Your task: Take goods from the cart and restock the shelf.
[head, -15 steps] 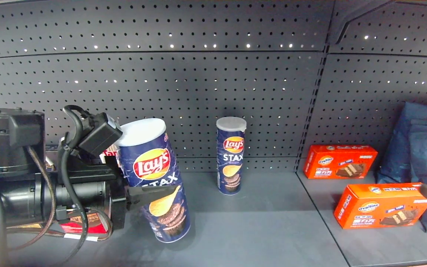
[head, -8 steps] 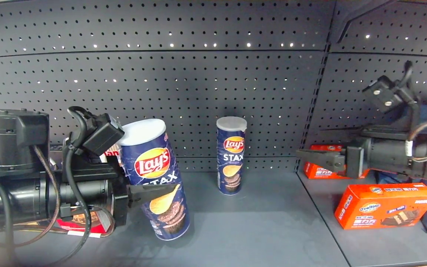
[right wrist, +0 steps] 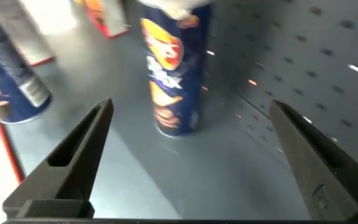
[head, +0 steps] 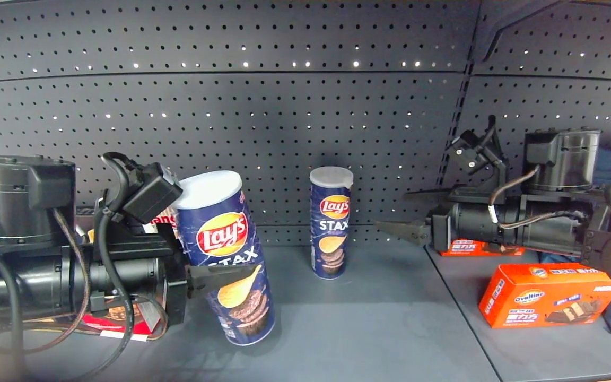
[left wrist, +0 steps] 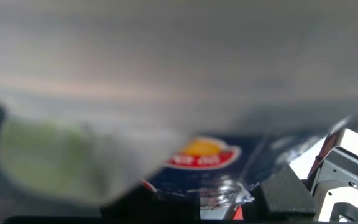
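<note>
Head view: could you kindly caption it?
Left gripper holds a tilted chip can on the shelf; open right gripper faces the upright can.

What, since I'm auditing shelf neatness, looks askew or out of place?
The nearer chip can, clamped in the left gripper, leans with its lid tipped toward the robot's left, while the rear can stands upright by the pegboard. Nothing looks spilled or damaged.

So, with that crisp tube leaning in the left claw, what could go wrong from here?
1. The blue cardboard crisp tube with the white lid leans in the left claw on or just over the dark grey shelf board. Released at this angle, it may topple.
2. The right claw is open and points at the upright blue crisp tube with the clear lid. A misjudged approach could knock it over.
</note>
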Controlling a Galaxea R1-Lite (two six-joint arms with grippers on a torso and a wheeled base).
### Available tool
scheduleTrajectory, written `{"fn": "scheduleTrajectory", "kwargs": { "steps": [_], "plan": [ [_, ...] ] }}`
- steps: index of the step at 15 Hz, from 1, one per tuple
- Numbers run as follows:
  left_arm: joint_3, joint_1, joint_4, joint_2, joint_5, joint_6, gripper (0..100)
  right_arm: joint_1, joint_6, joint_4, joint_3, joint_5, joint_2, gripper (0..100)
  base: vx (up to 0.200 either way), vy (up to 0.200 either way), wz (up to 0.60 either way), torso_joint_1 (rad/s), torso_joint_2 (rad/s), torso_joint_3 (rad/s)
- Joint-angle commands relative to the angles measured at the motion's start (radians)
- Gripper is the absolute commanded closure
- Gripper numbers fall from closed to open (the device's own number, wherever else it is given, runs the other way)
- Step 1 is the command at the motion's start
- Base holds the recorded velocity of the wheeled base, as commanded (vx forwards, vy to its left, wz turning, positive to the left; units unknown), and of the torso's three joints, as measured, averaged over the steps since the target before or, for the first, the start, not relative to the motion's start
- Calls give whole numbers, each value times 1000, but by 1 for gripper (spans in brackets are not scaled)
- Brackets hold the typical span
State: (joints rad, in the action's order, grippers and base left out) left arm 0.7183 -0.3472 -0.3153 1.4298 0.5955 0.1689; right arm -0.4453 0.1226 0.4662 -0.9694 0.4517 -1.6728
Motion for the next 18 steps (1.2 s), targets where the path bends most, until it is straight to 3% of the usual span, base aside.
{"fn": "scheduleTrajectory", "kwargs": {
  "steps": [1, 5, 18],
  "plan": [
    [-2, -1, -1, 1, 0, 0, 100, 11, 0, 32, -2, 50, -47, 0, 0, 0, 0, 0, 0, 0],
    [3, -1, -1, -2, 0, 0, 100, 40, 0, 132, -38, 203, -134, 0, 0, 0, 0, 0, 0, 0],
    [15, -1, -1, 4, 1, 0, 100, 39, 2, 197, -183, 295, -349, 0, 0, 0, 0, 0, 0, 0]
  ]
}}
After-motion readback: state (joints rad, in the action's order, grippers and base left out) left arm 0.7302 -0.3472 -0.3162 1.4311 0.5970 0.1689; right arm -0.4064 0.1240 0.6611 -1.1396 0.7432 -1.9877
